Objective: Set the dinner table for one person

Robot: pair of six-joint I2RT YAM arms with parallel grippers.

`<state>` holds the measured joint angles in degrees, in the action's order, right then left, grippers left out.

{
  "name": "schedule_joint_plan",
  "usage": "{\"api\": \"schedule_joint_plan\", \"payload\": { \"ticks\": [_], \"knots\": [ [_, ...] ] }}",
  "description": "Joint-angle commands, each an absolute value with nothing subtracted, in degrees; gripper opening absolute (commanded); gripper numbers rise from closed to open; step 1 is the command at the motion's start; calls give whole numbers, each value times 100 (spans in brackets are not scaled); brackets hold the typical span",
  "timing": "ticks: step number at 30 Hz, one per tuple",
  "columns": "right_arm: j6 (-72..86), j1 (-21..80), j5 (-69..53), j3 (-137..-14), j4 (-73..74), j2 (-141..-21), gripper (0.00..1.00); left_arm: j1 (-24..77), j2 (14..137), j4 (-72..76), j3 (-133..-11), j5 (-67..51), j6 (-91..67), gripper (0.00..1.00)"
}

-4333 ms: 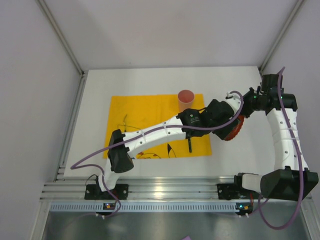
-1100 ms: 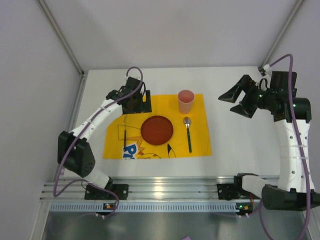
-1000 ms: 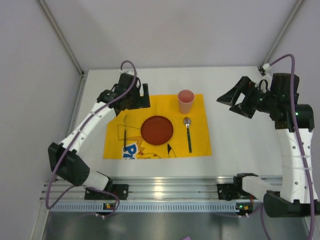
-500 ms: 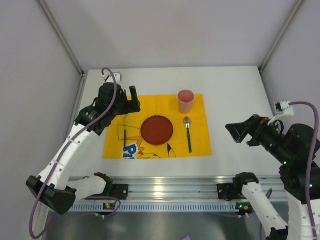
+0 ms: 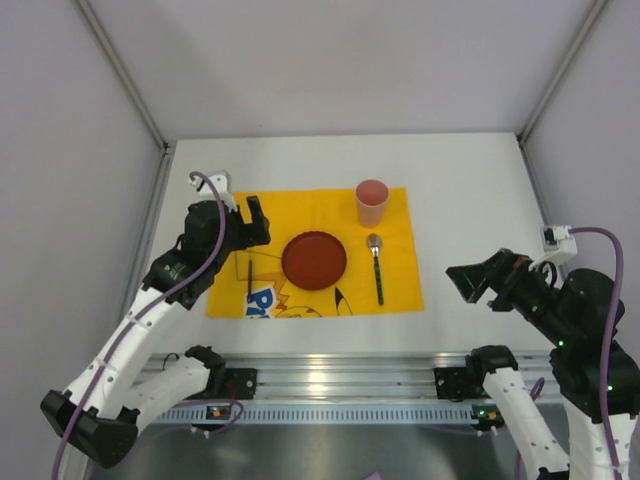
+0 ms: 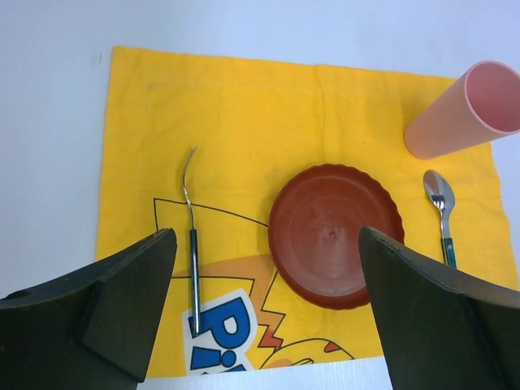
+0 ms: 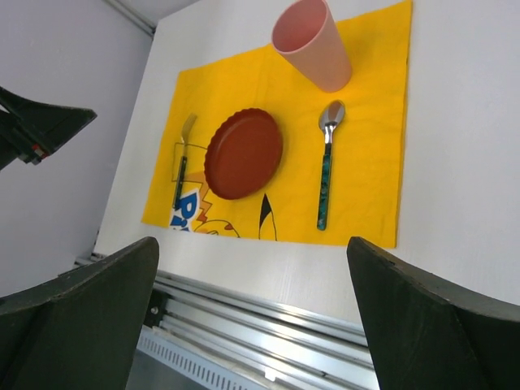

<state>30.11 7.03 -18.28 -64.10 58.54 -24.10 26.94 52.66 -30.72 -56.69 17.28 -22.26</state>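
Observation:
On the white dinner table (image 5: 470,180) lies a yellow printed mat (image 5: 395,275). At its centre sits a red plate (image 5: 314,260), with a fork (image 5: 249,275) on its left and a green-handled spoon (image 5: 377,268) on its right. A pink cup (image 5: 372,202) stands upright at the mat's far right. My left gripper (image 5: 252,222) hovers open above the mat's left edge, holding nothing; its wrist view shows the plate (image 6: 335,236) and fork (image 6: 192,244) far below the jaws. My right gripper (image 5: 470,280) hangs open and empty over bare table right of the mat.
A silver aluminium rail (image 5: 330,380) runs along the near edge, with both arm bases bolted to it. White walls close in the left, back and right sides. In the right wrist view the rail (image 7: 268,301) lies under the gripper (image 7: 252,240).
Both arms have drawn apart. The left gripper left the mat's right edge; the right swung from the far right down to the near right. The plate has moved from right of the mat to its centre.

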Motion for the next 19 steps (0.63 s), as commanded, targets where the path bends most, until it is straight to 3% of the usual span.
{"api": "schedule_joint_plan", "payload": {
  "ticks": [1, 19],
  "knots": [
    [3164, 782, -1644, -6355, 5906, -2198, 100, 2707, 4870, -2628, -5450, 1907, -2373, 99],
    [3182, 940, -1864, -6328, 6460, -1547, 100, 2707, 3718, -2997, -4940, 1881, -2410, 99]
  ]
}}
